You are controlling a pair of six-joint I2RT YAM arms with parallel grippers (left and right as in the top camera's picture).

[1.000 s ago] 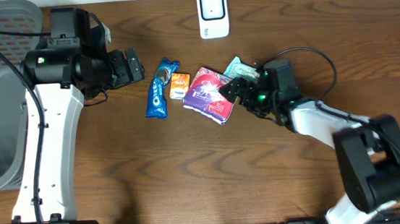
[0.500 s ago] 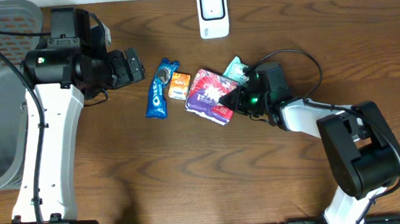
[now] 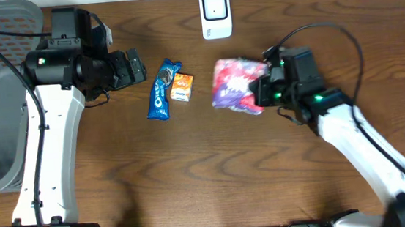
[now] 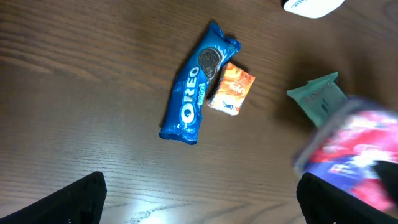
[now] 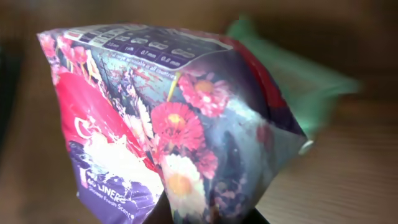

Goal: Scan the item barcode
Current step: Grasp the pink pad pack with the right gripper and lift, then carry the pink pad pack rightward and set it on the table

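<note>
Held flowered purple plastic pouch [image 3: 235,87] in closed right jaws, left jaws wide, empty; next needed barcode turned toward white scanner [image 3: 216,13].

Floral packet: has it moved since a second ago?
Yes. The floral packet, clamped in the right gripper, has shifted right, away from the orange packet it lay beside.

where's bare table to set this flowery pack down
Widest bare patch: the front of the table, nearer than the Oreo pack and orange packet. Also the back, beside the white scanner. Crowded: the snack row, with the teal packet by the held flowery pack.
</note>
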